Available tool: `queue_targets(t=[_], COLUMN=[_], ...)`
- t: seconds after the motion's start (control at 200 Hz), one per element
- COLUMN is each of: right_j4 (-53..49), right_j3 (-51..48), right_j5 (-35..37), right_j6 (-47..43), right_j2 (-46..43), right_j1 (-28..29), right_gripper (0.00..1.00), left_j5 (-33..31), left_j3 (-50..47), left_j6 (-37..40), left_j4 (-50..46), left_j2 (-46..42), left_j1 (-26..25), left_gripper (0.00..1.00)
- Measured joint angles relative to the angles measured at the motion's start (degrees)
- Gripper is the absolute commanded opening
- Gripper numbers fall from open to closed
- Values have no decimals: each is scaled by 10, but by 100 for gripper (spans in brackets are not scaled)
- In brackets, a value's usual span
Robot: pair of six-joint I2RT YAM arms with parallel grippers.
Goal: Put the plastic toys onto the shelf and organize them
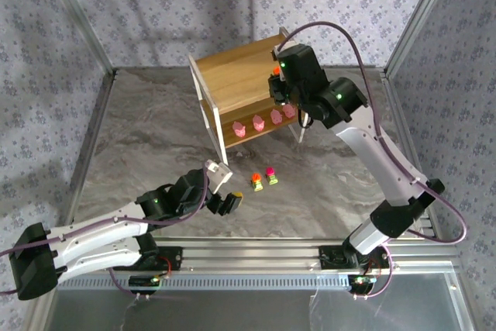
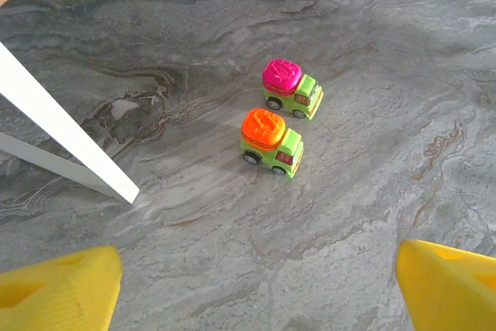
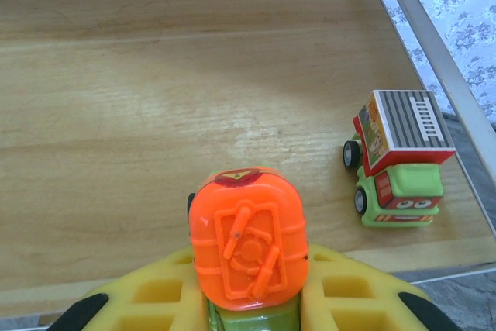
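Right pincer grips the orange-topped truck above the shelf; released tilted, it may roll off the shelf's edge

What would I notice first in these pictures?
The orange-topped truck, pinched in the right gripper over the top board of the shelf. A striped-top truck is parked to its right on that board. Down on the grey table, a magenta-topped truck and a second orange one sit side by side.
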Motion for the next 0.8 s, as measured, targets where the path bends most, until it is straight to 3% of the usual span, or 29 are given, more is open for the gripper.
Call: queue_targets(t=[0.8], right_j4=[-23], right_j3=[48], right_j5=[-50], right_j6=[-10], right_j2=[49], right_j1=[-48], right_gripper=[28], left_j5=[-2], left_j3=[0], left_j6=[0], left_j4=[0], left_j2=[-1], left_j1=[0], left_gripper=[91])
